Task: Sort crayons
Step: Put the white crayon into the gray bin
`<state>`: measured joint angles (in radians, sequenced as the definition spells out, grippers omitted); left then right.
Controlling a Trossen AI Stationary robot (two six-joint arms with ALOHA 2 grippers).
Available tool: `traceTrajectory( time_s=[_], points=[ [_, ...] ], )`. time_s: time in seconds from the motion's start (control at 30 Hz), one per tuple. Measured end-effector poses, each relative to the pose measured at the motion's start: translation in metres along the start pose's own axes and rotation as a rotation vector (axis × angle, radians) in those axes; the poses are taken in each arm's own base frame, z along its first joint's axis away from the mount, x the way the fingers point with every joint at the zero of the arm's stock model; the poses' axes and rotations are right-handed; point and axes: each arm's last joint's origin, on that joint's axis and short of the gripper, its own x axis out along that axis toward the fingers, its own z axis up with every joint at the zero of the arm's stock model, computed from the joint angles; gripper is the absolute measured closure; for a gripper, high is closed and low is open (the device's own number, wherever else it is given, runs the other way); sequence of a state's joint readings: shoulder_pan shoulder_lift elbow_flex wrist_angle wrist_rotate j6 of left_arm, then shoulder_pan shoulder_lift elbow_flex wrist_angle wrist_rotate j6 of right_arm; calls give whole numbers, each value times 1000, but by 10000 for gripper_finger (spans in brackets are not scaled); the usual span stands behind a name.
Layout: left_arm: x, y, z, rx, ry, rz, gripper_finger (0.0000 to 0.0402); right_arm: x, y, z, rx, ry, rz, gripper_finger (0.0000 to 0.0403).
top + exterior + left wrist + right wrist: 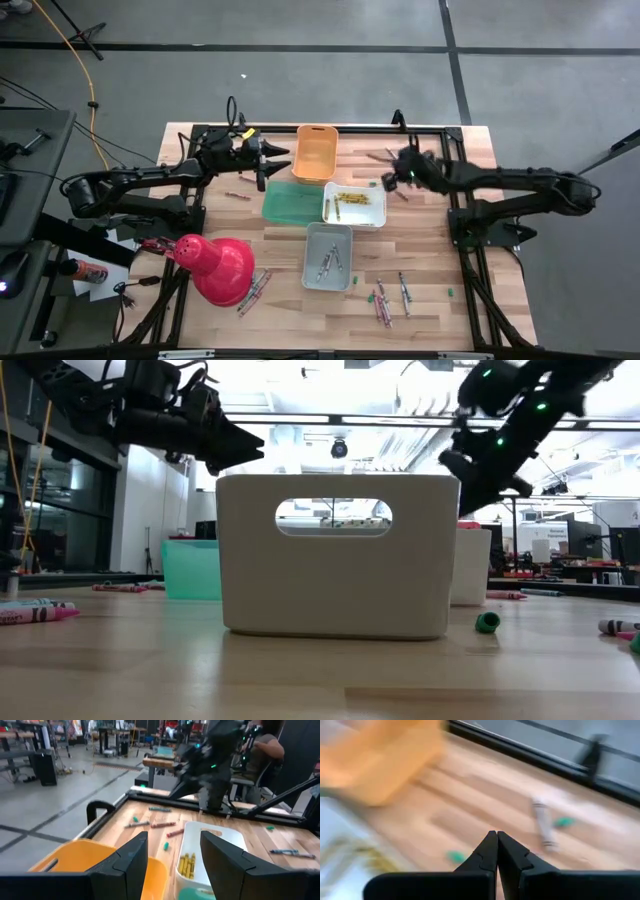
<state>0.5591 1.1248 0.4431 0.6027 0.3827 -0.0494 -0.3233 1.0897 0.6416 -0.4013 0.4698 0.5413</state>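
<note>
Loose crayons lie flat on the table: some near the front edge [392, 297], some by the far edge [162, 825], and one grey one [543, 822] just beyond my right gripper. Yellow crayons [350, 197] lie in the white bin [375, 212]. My left gripper [172, 865] hangs open and level just left of the orange bin [316, 152], holding nothing. My right gripper [496, 837] is shut and empty. It slants down above bare table beside the white bin's far right corner [384, 183].
A green bin [292, 203] stands left of the white one, and a grey bin [328, 257] holding a few crayons stands nearer the front. A red lamp shade [218, 268] lies at the front left, with crayons [254, 291] beside it. Small green specks dot the wood.
</note>
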Motion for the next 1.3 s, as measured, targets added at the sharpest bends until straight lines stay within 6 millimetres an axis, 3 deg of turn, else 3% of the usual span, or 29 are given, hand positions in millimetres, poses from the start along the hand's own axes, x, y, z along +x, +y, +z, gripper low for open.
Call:
traceTrajectory(
  time_s=[0.17,0.33,0.5,0.63,0.87,1.1,1.2,1.3],
  points=[
    [0,0,3,12,-31,-2,233,33,-22,16,-33,156,-74,368],
    [0,0,3,11,-28,-2,233,74,-42,21,-9,280,-107,297],
    [0,0,2,2,-23,-3,233,112,-46,34,-38,355,-121,242],
    [0,-1,2,-3,-15,-3,233,137,-51,47,-37,408,-152,223],
    [0,-1,-2,-34,18,-4,233,164,-65,49,-22,570,-218,229],
    [1,-2,-3,-48,33,-8,233,172,-67,44,-37,625,-158,250],
    [1,-4,-3,-46,30,-15,233,172,-67,42,-49,645,-142,276],
    [2,-6,-3,-45,31,-24,233,171,-67,40,-59,667,-153,326]
  ],
)
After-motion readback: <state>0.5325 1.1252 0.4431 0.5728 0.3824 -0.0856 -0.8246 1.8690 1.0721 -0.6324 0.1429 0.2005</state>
